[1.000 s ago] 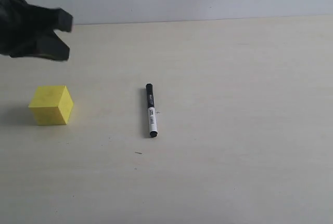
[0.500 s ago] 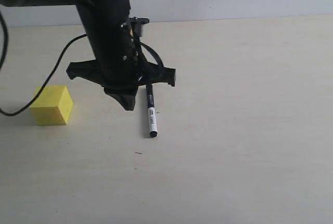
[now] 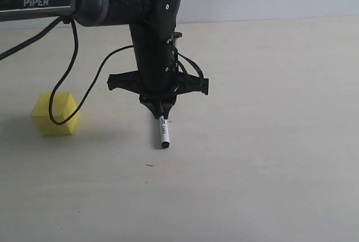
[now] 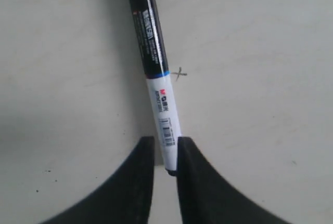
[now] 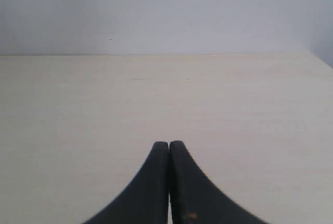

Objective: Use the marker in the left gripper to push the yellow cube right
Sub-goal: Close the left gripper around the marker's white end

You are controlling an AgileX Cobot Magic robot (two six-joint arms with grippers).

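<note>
The marker (image 4: 156, 73), barcode-labelled, lies under the arm (image 3: 112, 0) marked PiPER.

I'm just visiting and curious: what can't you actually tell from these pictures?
Left wrist view: whether the left hand pinches the marker is unclear; its label print is too small; the top edge cuts its black end.
Exterior view: the arm hides the marker's upper half; a cable crosses the yellow cube.
Right hand: absent from the exterior view.
</note>
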